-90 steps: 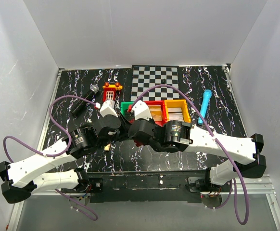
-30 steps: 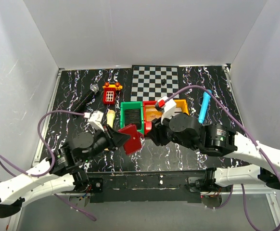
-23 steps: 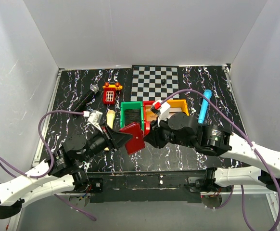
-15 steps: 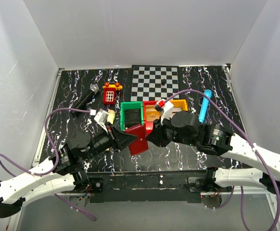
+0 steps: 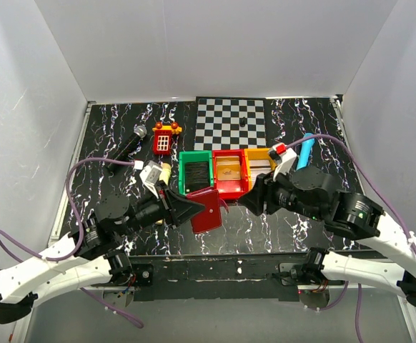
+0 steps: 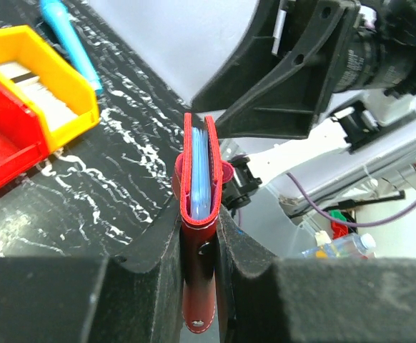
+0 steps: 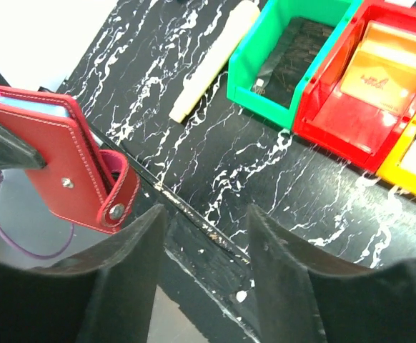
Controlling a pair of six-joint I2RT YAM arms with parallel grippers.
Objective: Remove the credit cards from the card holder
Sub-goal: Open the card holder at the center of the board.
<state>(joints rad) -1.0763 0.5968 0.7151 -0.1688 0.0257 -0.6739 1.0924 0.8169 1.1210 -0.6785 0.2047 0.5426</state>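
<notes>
My left gripper [image 5: 191, 209] is shut on the dark-red card holder [image 5: 206, 211] and holds it above the table's near middle. In the left wrist view the card holder [image 6: 198, 236] stands edge-on between my fingers [image 6: 154, 250], with pale blue sleeves [image 6: 199, 168] showing at its open edge. My right gripper [image 5: 245, 204] hangs open just right of it with nothing between its fingers [image 7: 133, 264]; the card holder [image 7: 58, 164] shows at the left of that view. A dark card [image 5: 196, 172] lies in the green bin, a tan-orange card [image 7: 381, 71] in the red bin, and a pale card [image 5: 262, 166] in the yellow bin.
Green [image 5: 183, 171], red [image 5: 230, 187] and yellow [image 5: 251, 158] bins stand in a row at mid-table. A cream cylinder [image 5: 165, 174], a microphone [image 5: 126, 146] and a red toy [image 5: 165, 137] lie to the left. Farther back are a checkerboard [image 5: 231, 121] and a blue marker [image 5: 304, 153].
My right gripper drew back to the right, away from the card holder, and its fingers now stand apart. The left gripper kept its hold and shifted the holder slightly.
</notes>
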